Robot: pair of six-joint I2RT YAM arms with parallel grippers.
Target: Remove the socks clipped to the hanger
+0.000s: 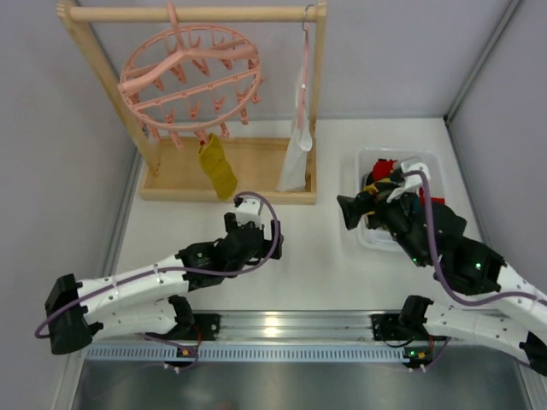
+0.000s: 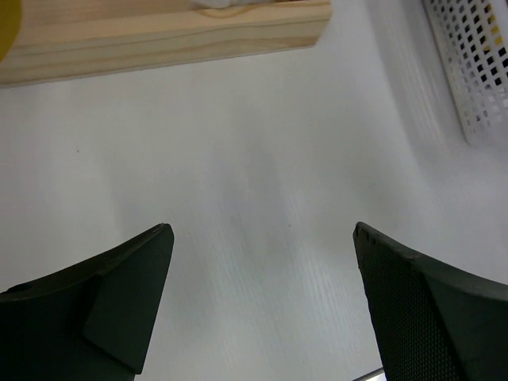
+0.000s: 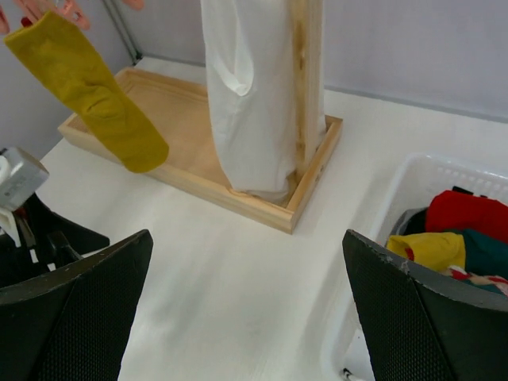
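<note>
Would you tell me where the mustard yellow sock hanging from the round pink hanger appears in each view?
Top external: mustard yellow sock hangs left of centre, over the wooden rack base.
Left wrist: only a yellow sliver at the top-left corner, probably it; base along the top.
Right wrist: upper left, above the base.
Shared landmark: the wooden rack base.

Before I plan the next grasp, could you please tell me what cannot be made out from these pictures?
How the mustard sock is clipped: too small to tell on the hanger in the top view, cropped by the right wrist view's top edge.
How many socks lie in the basket: the right arm covers them from above, and the right wrist view's edge crops them.
</note>
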